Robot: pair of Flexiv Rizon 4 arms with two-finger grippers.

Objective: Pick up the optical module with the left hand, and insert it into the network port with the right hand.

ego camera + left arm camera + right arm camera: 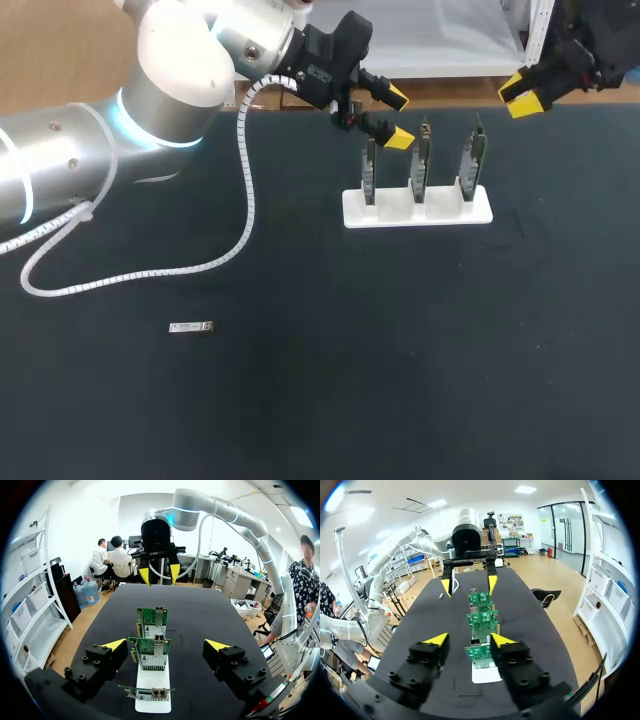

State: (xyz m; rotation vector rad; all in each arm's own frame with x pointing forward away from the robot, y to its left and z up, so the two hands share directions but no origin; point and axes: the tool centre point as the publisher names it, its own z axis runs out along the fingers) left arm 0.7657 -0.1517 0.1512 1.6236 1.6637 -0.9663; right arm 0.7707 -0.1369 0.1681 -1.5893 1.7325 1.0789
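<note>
The optical module (pixel 190 327), a small silver bar, lies on the black table at the front left, far from both grippers. In the right wrist view it is a tiny pale speck (pixel 440 596) far ahead. A white stand (pixel 417 207) holds three upright green network cards (pixel 421 160) with ports. My left gripper (pixel 392 117) hangs open just above and right of the leftmost card, and in its wrist view the cards (pixel 151 652) stand between its open fingertips (pixel 166 645). My right gripper (pixel 524 93) hovers off the stand's far right, open and empty (pixel 470 640).
A white coiled cable (pixel 245 200) droops from my left arm onto the table behind the module. The table's far edge runs just behind the stand. In each wrist view my other gripper (pixel 159 572) (pixel 468 582) faces across the row of cards.
</note>
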